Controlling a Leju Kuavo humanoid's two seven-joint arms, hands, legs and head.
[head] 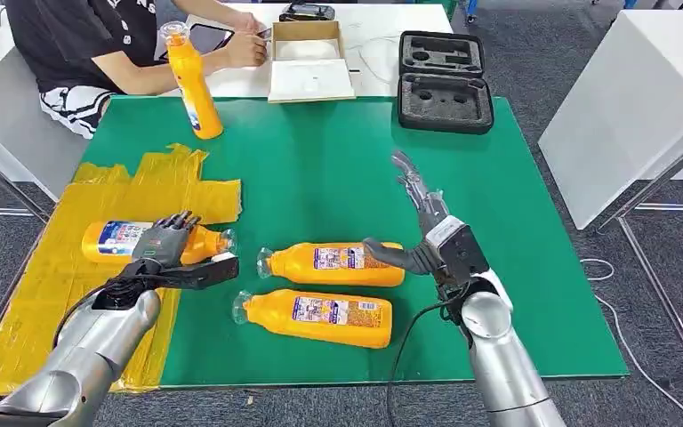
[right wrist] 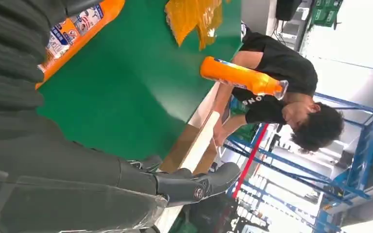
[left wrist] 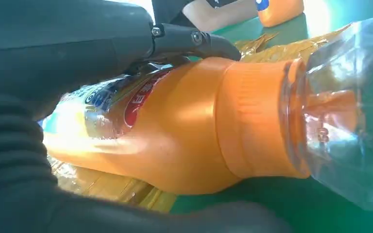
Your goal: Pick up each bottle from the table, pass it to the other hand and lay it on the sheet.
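The left hand (head: pixel 164 242) lies over an orange plastic bottle with a blue-and-white label (head: pixel 117 240), its fingers (head: pixel 176 224) and thumb open, so it does not grip that bottle. The bottle lies on its side on the crinkled yellow plastic sheet (head: pixel 98 205), with its clear cap just past the sheet's edge over the green bench (head: pixel 320 151). In the left wrist view the same bottle's orange shoulder (left wrist: pixel 184 126) and clear cap crowd the frame, and the hand hides most of the label.

The right hand (head: pixel 427 231) is raised above the bench with its fingers (head: pixel 406 173) spread and straight, holding nothing; its thumb hangs over the base end of a second orange bottle lying on its side (head: pixel 338 264), and I cannot tell whether they touch. A third orange bottle (head: pixel 320 316) lies just beside it, nearer the robot. A fourth orange bottle with a clear cap (head: pixel 192 82) stands upright at the far left of the bench.

Beyond the bench, a person in a black shirt (head: pixel 80 40) sits at a white table with a tablet, near an open cardboard box (head: pixel 309 60). An open black foam-lined case (head: pixel 445 80) overlaps the bench's far edge.
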